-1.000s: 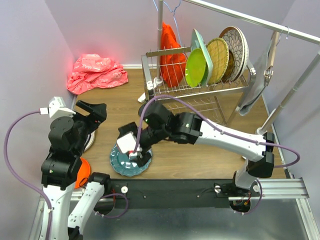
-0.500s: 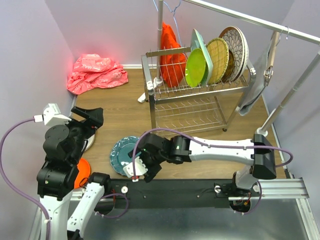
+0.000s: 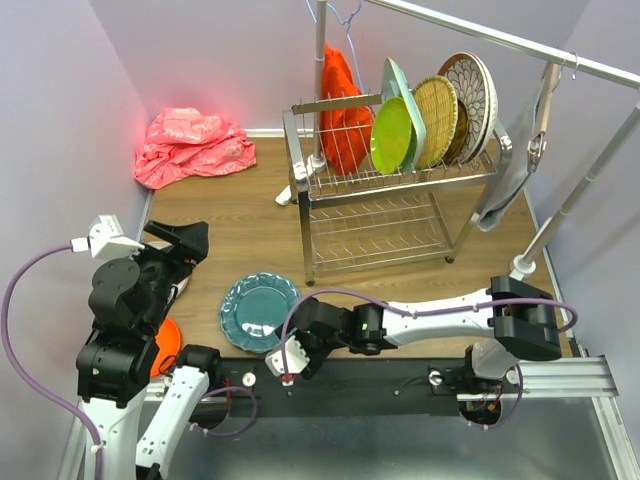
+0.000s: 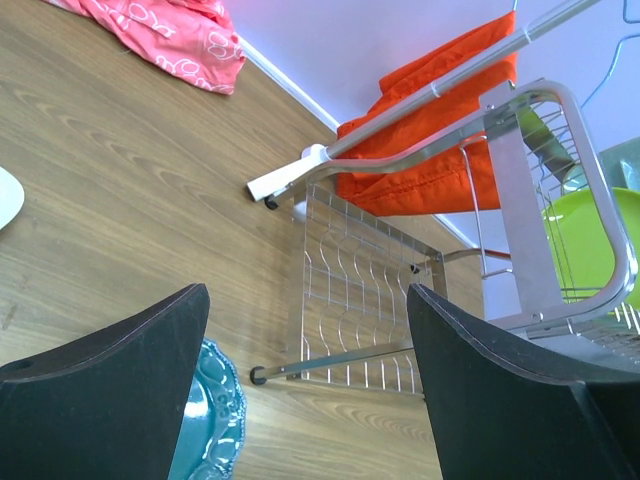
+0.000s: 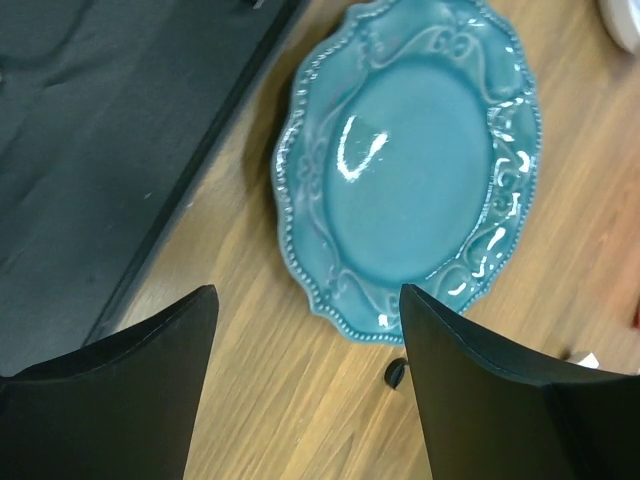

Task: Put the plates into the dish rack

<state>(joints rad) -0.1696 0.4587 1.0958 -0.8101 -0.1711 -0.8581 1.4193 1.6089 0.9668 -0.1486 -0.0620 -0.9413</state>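
A teal scalloped plate lies flat on the wooden table, uncovered. My right gripper hovers low just beyond its near right rim, open, with only bare wood between the fingers. My left gripper is raised at the left, open and empty, facing the dish rack. In the rack's top tier stand a lime green plate, a mint tray, a woven yellow plate and a white patterned plate. An orange plate and a white plate lie partly hidden under the left arm.
An orange cloth hangs at the rack's left end. A pink cloth lies in the far left corner. A black rail runs along the near edge, right under the right gripper. A grey garment hangs from the bar on the right.
The right arm has drawn back from over the teal plate toward the near edge, leaving the plate lying uncovered. The left arm has shifted slightly.
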